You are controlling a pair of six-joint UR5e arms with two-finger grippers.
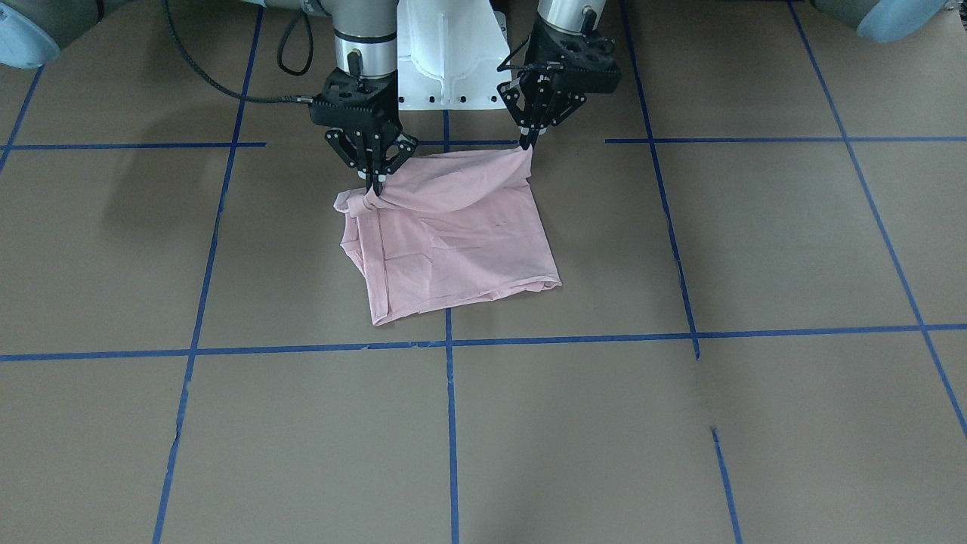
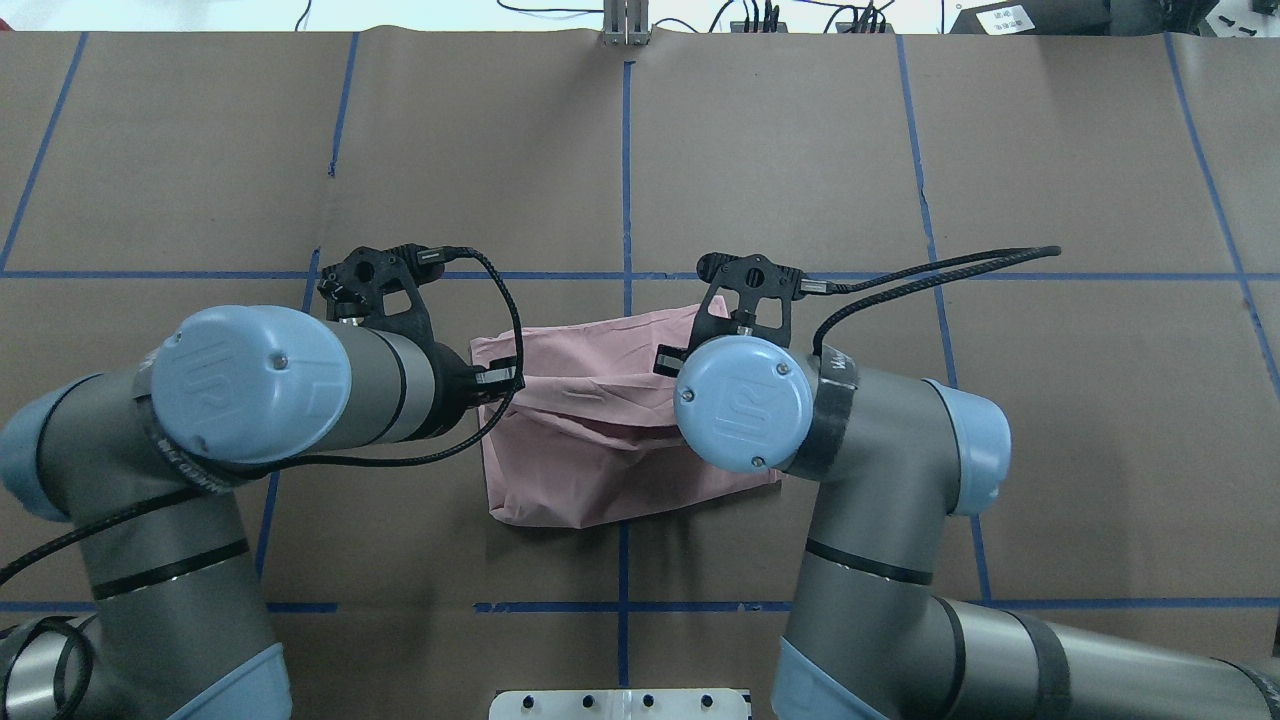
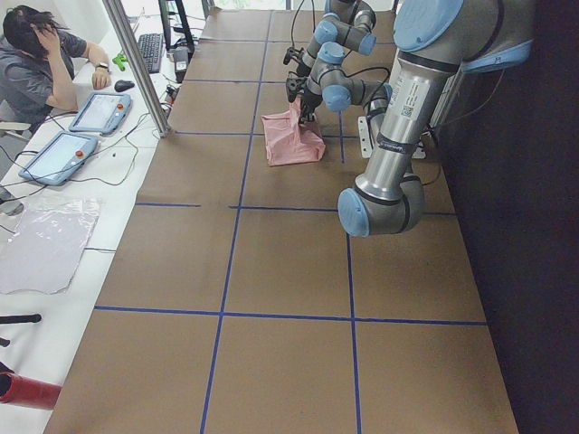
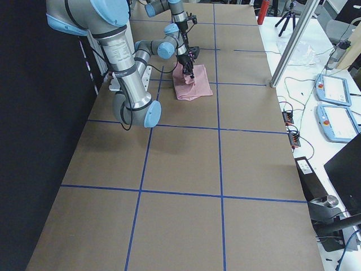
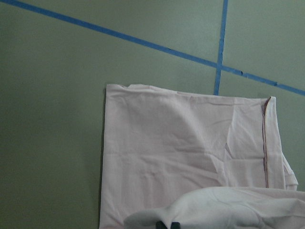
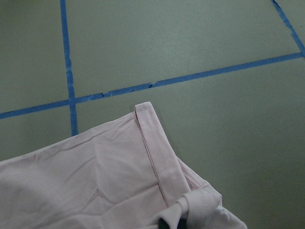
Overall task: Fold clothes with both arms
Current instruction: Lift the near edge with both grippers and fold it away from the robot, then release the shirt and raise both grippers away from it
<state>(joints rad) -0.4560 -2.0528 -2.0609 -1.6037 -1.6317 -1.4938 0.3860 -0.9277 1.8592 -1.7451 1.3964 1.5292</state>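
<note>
Pale pink T-shirt (image 1: 453, 249) lies part-folded, central on the tabletop (image 1: 680, 423). Left fingers (image 1: 525, 138) and right fingers (image 1: 375, 179) are each clenched on a robot-side corner, holding that edge raised between them. Remaining cloth extends away from the robot, equally near both.

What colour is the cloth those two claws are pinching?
Pale pink, plain on the visible side; the T-shirt shows best in the front-facing view.

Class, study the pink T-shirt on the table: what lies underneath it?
Under the T-shirt lies the brown table; a blue tape line runs in beneath it and out the far side. The stretch between is covered.
</note>
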